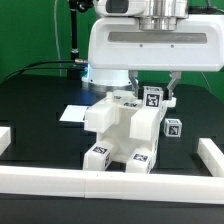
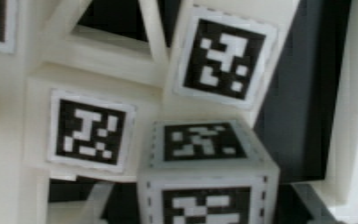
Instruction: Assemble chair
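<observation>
The end effector [image 1: 158, 92] hangs low over the rear of the chair [image 1: 122, 135], its fingers straddling an upright tagged piece [image 1: 152, 98]; whether they actually clamp it I cannot tell. The chair's chunky white blocks sit mid-bench [image 1: 40, 135], just behind the long white bar [image 1: 100, 184] at the front edge.

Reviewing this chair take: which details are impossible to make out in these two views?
- Tool, exterior view: its fingers reach down behind the tagged chair parts, so whether they grip anything is hidden.
- Robot arm, exterior view: cut off by the top edge.
- Wrist view: close and blurred; only tagged white faces and the fingers show, and which part each face belongs to is unclear.
- Marker board, exterior view: partly hidden behind the chair parts.
</observation>
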`<state>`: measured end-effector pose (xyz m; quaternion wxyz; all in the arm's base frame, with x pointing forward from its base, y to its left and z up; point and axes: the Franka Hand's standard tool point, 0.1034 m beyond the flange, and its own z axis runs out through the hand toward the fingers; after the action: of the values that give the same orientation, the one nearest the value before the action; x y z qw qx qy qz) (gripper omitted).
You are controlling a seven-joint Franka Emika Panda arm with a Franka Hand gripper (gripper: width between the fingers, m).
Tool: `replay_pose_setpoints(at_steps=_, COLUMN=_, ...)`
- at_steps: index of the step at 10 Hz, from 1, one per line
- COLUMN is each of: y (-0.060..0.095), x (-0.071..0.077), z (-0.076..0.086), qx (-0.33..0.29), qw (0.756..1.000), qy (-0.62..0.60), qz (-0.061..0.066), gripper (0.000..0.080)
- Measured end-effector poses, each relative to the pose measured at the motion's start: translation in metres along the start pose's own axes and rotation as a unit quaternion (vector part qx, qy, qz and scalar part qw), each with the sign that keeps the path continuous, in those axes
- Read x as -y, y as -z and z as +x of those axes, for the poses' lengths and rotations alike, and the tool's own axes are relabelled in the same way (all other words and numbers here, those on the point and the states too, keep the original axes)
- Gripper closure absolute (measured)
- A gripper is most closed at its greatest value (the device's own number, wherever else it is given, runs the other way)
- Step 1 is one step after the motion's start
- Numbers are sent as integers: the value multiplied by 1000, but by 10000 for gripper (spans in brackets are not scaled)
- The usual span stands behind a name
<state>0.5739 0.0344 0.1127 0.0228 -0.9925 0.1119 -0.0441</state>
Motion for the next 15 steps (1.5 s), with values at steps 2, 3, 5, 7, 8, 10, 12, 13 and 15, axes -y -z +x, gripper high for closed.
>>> replay_pose_setpoints(at_steps=2, y=0, x=0, z=0, qx=0, qw=997, qy=-72, qz=0, gripper=515)
replay_pose_setpoints(at_steps=3, y=0, x=0, z=0, qx=0, qw=995, qy=-103, qz=0, gripper=515)
replay_pose_setpoints(at_steps=5, y=0, x=-2, z=3, qx=-2, qw=986, qy=-168, qz=0, gripper=515)
replay_pose_setpoints(at_steps=7, y=1, x=-2, z=5, qx=-5, qw=975, qy=-224, qz=6, gripper=515)
replay_pose_setpoints(at_steps=8, y=1, x=-2, z=6, qx=-6, qw=973, qy=-232, qz=7, gripper=515)
replay_pose_setpoints(at_steps=10, y=1, x=-2, z=6, qx=-6, qw=974, qy=-228, qz=7, gripper=348)
replay_pose_setpoints(at_steps=12, y=1, x=-2, z=6, qx=-6, qw=974, qy=-228, qz=7, gripper=201)
replay_pose_setpoints(at_steps=13, y=2, x=-1, z=6, qx=-4, qw=974, qy=-228, qz=7, gripper=166)
replay_pose_setpoints(at_steps=15, y=31, x=9, z=7, qx=5, qw=975, qy=-222, qz=20, gripper=153)
